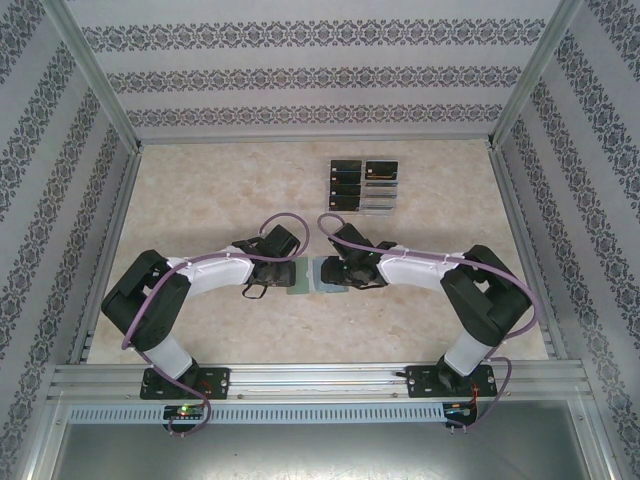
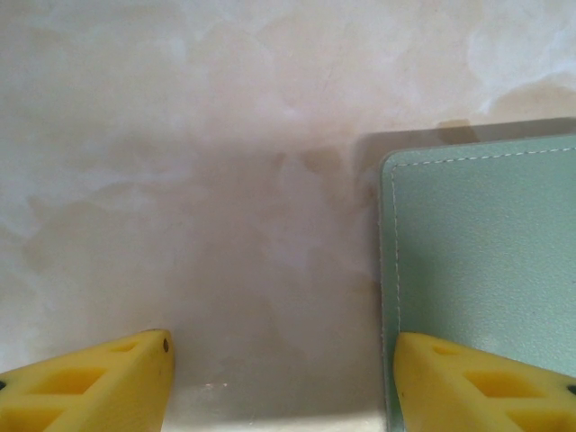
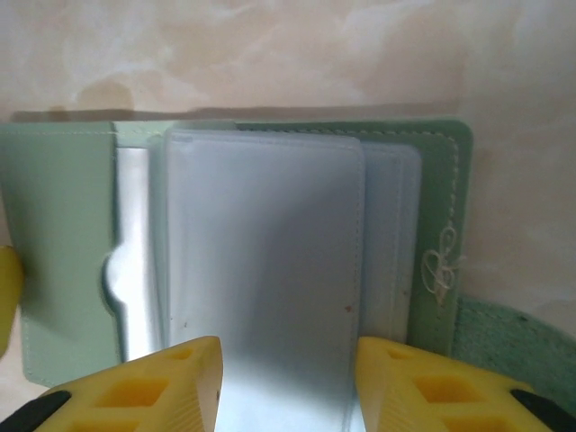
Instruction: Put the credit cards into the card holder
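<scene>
- Across the middle of the tabletop [image 1: 200,200], toward the near edge, left arm [image 1: 200,275] and right arm [image 1: 420,268] reach in from either side and meet over the card holder [image 1: 315,276].
- Card holder lies flat and open, roughly central and nearer the near edge than the far one. Right wrist view shows its pale inside with clear sleeves [image 3: 261,270] facing up. Left wrist view shows one stitched green corner [image 2: 486,252].
- Credit cards [image 1: 363,186] sit in two short columns near the far edge, right of centre, well apart from the holder.
- Left gripper [image 2: 283,387]: jaws wide apart, only bare tabletop between them. One yellow finger [image 2: 477,378] overlaps the holder's edge.
- Right gripper [image 3: 288,387]: jaws spread over the sleeves, nothing gripped.
- Progress, my read: holder is opened, sleeves look empty, no card picked. All the inserting is left.
- Hard to tell:
  - whether any finger actually presses on the holder
  - exact card count
  - what the cards stand in
  - the grey patch behind the holder's left flap [image 3: 135,270]
  - most of the holder from above, since both grippers cover it
</scene>
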Controlling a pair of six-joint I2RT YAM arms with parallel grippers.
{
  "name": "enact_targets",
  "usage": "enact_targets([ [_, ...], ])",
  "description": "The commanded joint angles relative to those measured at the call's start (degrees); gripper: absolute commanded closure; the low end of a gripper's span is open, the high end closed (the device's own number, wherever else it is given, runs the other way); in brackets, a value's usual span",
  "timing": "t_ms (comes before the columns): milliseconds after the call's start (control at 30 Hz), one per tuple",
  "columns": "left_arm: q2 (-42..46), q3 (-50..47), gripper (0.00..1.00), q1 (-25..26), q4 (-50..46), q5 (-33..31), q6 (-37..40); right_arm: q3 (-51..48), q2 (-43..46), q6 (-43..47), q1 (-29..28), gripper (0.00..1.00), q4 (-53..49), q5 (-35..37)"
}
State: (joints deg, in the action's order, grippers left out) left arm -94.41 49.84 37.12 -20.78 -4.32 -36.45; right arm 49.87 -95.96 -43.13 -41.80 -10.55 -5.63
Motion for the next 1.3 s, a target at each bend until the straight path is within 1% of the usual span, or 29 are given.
enact_targets([
  [0, -0.2, -0.6, 0.34, 0.8, 3.2, 2.7, -1.0, 0.7, -3.0, -0.4, -0.3, 0.55, 2.2, -2.9],
  [133, -0.2, -0.9, 0.34, 0.8, 3.5, 2.9, -1.2, 0.7, -4.1, -1.7, -0.7, 0.56, 5.9, -5.7],
  [333, -0.1, -0.9, 0.35, 0.8, 3.4, 3.0, -1.4, 1.3, -3.6, -2.4, -1.0, 0.56, 7.4, -7.1],
  [667, 0.1, -0.7, 0.35, 0.9, 3.3, 2.9, -1.7, -0.2, 0.8, -3.5, -1.1, 0.56, 7.7, -7.2],
  [833, 1.6, -1.1, 0.35, 0.8, 2.8, 2.2, -1.8, -0.6, 2.1, -4.1, -1.1, 0.56, 7.8, -7.0],
  [1167, 4.5, -2.3, 0.34, 0.7, 2.0, 1.1, -2.2, 1.3, 0.9, -4.7, -1.9, 0.55, 7.8, -7.6],
  [1267, 6.8, -3.4, 0.34, -0.5, 0.9, -0.4, -2.3, 2.5, 0.7, -4.9, -2.9, 0.55, 7.5, -7.6],
])
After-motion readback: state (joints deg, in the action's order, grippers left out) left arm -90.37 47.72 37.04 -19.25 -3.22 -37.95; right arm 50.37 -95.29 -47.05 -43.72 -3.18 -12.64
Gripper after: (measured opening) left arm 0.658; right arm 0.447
